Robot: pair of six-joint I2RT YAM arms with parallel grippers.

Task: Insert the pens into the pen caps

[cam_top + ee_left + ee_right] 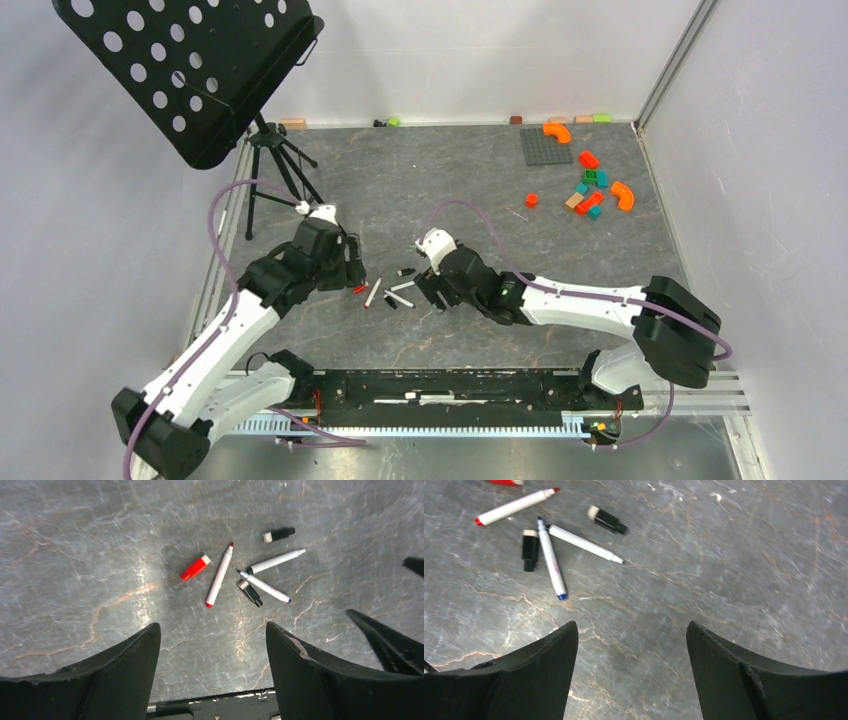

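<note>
Three white pens lie together on the grey table between my arms. The red-ended pen (219, 575) (516, 506) (373, 292) lies beside the red cap (195, 567) (359, 288). A pen with a black end (275, 561) (584, 543) and a blue-ended pen (265, 586) (551, 557) lie close by. One black cap (250, 592) (530, 550) lies against the blue-ended pen, a second black cap (279, 534) (607, 520) lies apart. My left gripper (212, 625) (352, 268) is open and empty left of the pens. My right gripper (631, 625) (430, 290) is open and empty to their right.
Coloured toy blocks (590, 190) and a grey baseplate (546, 146) lie at the far right. A black music stand (190, 70) on a tripod stands at the far left. White walls close off the table's back and sides. The black rail (450, 385) runs along the near edge.
</note>
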